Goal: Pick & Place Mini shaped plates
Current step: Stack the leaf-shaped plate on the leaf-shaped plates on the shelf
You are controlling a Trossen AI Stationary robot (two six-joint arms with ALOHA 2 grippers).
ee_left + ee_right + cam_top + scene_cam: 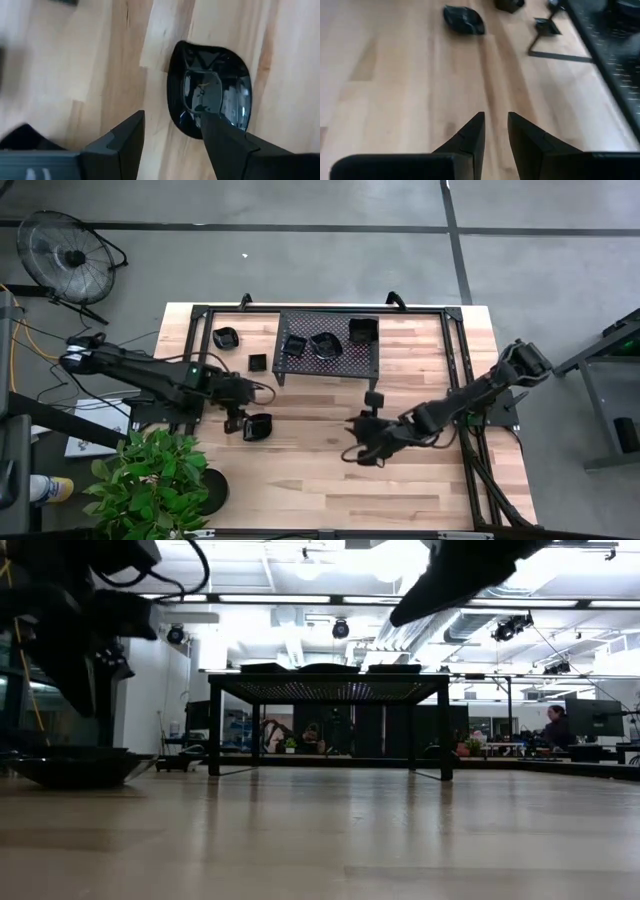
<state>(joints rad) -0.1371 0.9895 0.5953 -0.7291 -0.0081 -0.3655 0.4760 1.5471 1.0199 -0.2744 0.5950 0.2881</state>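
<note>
The mini shaped plates are small glossy black dishes. One rounded-square plate (210, 95) lies flat on the wood (258, 426) at the near left. My left gripper (172, 122) points steeply down at it and is open. One finger (220, 137) is over the plate's hollow and the other (125, 142) stands outside its rim over bare wood. My right gripper (496, 125) hangs above bare wood near the table's middle (362, 444), its fingers a little apart with nothing between them. Three plates sit on the mesh rack (328, 345). My left gripper comes at the rounded-square plate from above, with one finger over the near part of its hollow (202, 112). I cannot tell whether that finger touches the plate. The plate lies flat on the table.
Loose plates lie on the table left of the rack (227, 337), (257, 362) and in front of it (374, 398). The rack stands on thin legs (214, 730) at the far middle. A potted plant (150, 475) is at the near left corner. Bare wood lies along the near side.
</note>
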